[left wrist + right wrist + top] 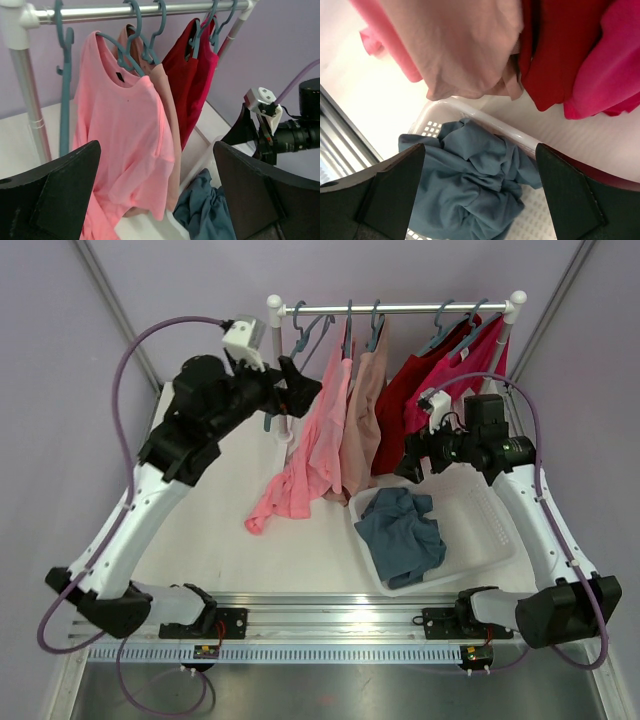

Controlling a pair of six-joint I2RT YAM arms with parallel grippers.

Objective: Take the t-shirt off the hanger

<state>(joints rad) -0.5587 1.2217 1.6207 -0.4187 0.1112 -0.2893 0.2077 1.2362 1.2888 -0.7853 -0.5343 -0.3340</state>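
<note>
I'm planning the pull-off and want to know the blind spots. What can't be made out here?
1. Right wrist view: the rail and hangers lie beyond the top edge; only lower parts of the pink t-shirt, beige shirt and red shirts show.
2. Left wrist view: the hanger arms inside the pink t-shirt, covered by its fabric.
3. Top view: the left gripper's fingers, lost against its dark wrist.

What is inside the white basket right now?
A crumpled blue-grey t-shirt lies in the white basket, covering part of it; the rest shows bare perforated floor. Anything beneath the shirt is covered.
</note>
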